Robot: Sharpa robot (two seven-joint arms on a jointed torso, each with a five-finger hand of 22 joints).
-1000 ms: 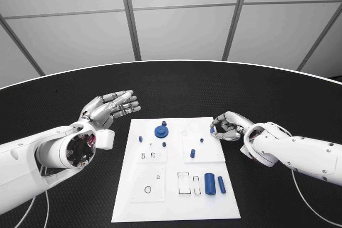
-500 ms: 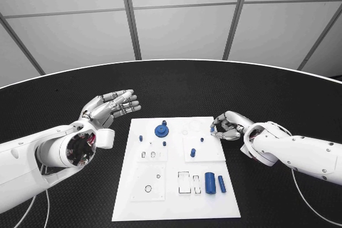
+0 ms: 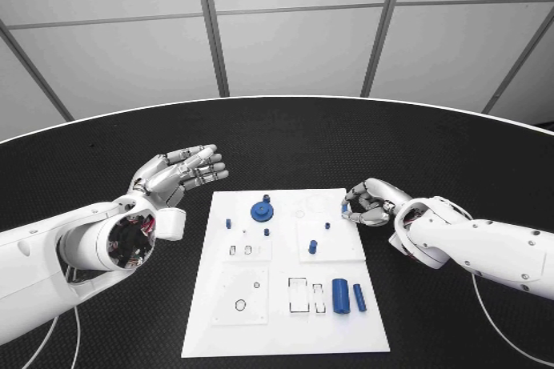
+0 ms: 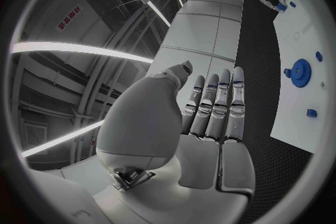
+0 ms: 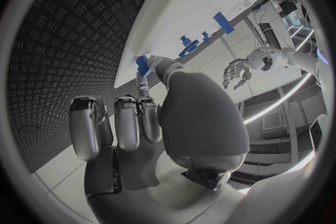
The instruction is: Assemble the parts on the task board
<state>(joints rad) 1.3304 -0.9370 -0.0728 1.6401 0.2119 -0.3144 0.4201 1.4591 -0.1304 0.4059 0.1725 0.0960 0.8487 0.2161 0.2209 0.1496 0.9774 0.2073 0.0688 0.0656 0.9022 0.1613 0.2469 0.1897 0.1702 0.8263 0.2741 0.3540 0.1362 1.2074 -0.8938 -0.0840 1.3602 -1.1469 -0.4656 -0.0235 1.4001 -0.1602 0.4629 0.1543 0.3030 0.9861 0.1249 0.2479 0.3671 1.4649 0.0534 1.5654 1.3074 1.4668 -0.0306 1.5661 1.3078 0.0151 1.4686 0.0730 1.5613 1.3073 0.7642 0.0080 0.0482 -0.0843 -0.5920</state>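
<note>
Broadly, the black worktop [image 3: 289, 137] carries the white task board [image 3: 277, 321] at its middle, a long plate running from the near edge toward the far edge. The left hand [image 3: 179, 175] hovers above the worktop off the board's far left corner, palm sideways, fingers straight and side by side, holding nothing; the left wrist view shows the same flat, empty palm [image 4: 210, 123]. The right hand [image 3: 370, 205] sits at the board's right edge, near the far right corner, its fingers curled in. In the right wrist view the thumb and a finger pinch a small blue part [image 5: 143, 64] right over the board's edge.

On the board, a blue gear [image 3: 263, 213] lies near the far edge, with a small blue knob [image 3: 266, 199] just beyond it. A thick blue cylinder [image 3: 341, 296] lies near the near right corner, a thinner blue pin [image 3: 359, 298] just beside it on the right. A short blue peg [image 3: 313, 246] rests near the middle of the right half. Smaller blue pegs stand at the left edge [image 3: 227, 223] and just near of the gear [image 3: 266, 233].
</note>
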